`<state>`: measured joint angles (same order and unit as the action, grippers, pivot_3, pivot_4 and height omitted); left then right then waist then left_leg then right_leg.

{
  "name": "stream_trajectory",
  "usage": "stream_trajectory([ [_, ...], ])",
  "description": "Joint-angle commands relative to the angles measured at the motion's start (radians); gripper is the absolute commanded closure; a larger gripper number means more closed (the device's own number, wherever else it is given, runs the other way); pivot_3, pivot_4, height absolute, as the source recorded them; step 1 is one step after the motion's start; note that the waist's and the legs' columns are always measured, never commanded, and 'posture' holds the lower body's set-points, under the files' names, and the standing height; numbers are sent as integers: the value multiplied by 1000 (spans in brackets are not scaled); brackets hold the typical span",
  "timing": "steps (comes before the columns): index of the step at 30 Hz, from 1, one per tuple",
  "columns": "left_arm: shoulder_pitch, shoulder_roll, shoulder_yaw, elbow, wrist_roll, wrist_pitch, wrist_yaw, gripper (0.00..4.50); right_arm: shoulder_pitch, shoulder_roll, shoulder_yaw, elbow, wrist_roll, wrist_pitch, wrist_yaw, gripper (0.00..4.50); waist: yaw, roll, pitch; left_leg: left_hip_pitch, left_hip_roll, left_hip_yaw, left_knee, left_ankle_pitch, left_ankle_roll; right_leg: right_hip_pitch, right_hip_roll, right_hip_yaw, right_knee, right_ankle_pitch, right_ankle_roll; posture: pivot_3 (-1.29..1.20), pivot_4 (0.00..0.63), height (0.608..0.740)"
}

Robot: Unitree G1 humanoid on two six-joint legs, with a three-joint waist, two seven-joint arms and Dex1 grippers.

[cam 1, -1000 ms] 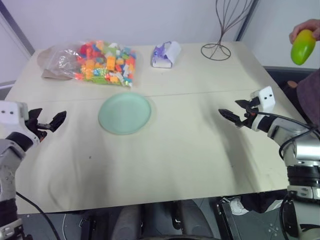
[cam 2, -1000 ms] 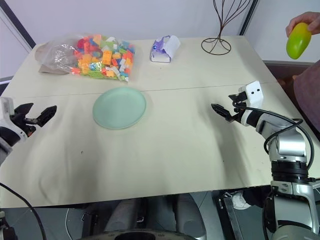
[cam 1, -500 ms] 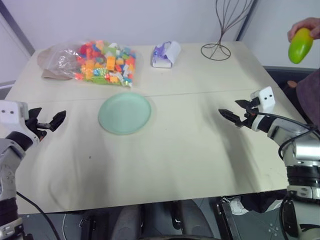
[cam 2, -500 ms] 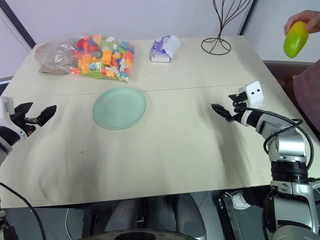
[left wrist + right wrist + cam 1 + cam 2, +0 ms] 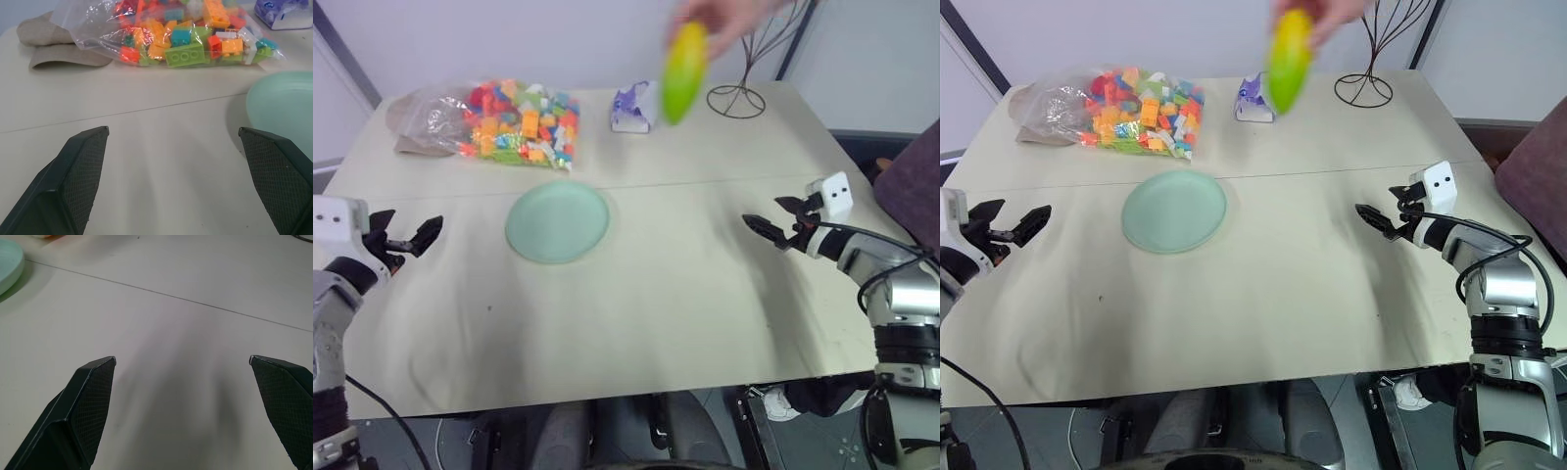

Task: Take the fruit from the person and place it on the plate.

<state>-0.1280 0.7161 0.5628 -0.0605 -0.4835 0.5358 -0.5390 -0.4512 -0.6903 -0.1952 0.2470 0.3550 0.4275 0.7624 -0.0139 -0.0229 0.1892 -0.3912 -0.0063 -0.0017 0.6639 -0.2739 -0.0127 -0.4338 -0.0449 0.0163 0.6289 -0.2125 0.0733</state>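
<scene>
The handover is not yet made: the smooth green-and-yellow oval fruit (image 5: pixel 684 71) hangs in the person's hand (image 5: pixel 724 18), well beyond both empty wide-spread jaws, so the left gripper must reach it, then the mint-green round plate (image 5: pixel 557 222).

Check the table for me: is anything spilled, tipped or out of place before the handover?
Nothing stands out. The plate lies flat and bare, the toy blocks stay inside their clear bag, and the wire stand is upright. The fruit is in the person's hand, held above the table's far side.
</scene>
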Motion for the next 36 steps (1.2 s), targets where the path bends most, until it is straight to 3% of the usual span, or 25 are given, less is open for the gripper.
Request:
stream_trajectory([
  [1,-14,20,3,-18,3,-16,-2,46,-11,-5,-20,0,-1,-25,3,0,0,0,0,0,0,0,0,0,0,0,0,0,0,0,0,0,150,740],
  [12,-15,23,7,-21,1,-13,-10,46,-13,8,-14,-22,25,-9,17,0,0,0,0,0,0,0,0,0,0,0,0,0,0,0,0,0,150,740],
  [17,-23,26,0,-18,0,-14,-20,46,-23,30,-58,-262,302,287,81,0,-3,0,0,0,0,0,0,0,0,0,0,0,0,0,0,0,150,740],
  [20,-62,32,-19,-8,-28,-21,-77,46,-26,40,-38,-354,364,367,71,0,1,0,0,0,1,-1,0,0,0,0,0,0,0,0,0,0,150,740],
  [26,-342,95,-203,157,-51,-38,-345,46,-16,40,44,-338,264,315,47,0,22,-1,0,0,-1,-1,2,0,0,2,1,-2,-1,-2,-3,0,150,740],
  [30,-598,43,-309,441,41,-167,-391,46,-20,56,44,-335,253,295,29,0,23,-1,0,0,-1,1,2,0,0,2,2,-1,-1,0,0,0,150,740],
  [36,-748,-37,-389,640,101,-268,-463,46,23,66,27,-380,249,289,-11,0,8,-1,0,-1,-1,0,2,-1,2,1,2,-1,0,0,1,0,150,740],
])
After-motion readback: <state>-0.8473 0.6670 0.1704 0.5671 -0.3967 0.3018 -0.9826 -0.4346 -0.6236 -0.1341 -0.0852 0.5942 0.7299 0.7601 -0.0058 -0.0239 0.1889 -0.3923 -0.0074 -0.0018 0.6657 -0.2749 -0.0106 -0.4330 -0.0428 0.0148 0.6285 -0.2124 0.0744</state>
